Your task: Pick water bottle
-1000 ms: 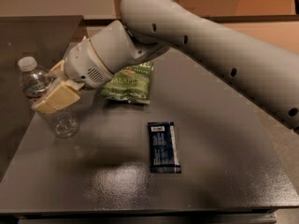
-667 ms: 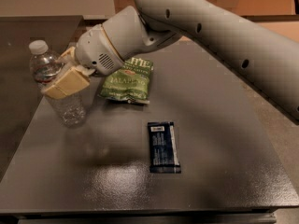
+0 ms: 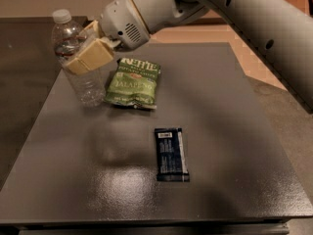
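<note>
Dark grey table (image 3: 234,131) here, with a green jalapeño chip bag (image 3: 134,82) and a dark snack packet (image 3: 171,153) lying flat on it. Your gripper (image 3: 82,47) is at the far left, tan fingers (image 3: 93,57) clamped around the water bottle (image 3: 85,84) mid-body. The bottle's tilted, cap leaning left, base just beside the chip bag.

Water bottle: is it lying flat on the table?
No, the water bottle is nearly upright, slightly tilted, with the pincer shut around its middle at the far-left part of the table.
</note>
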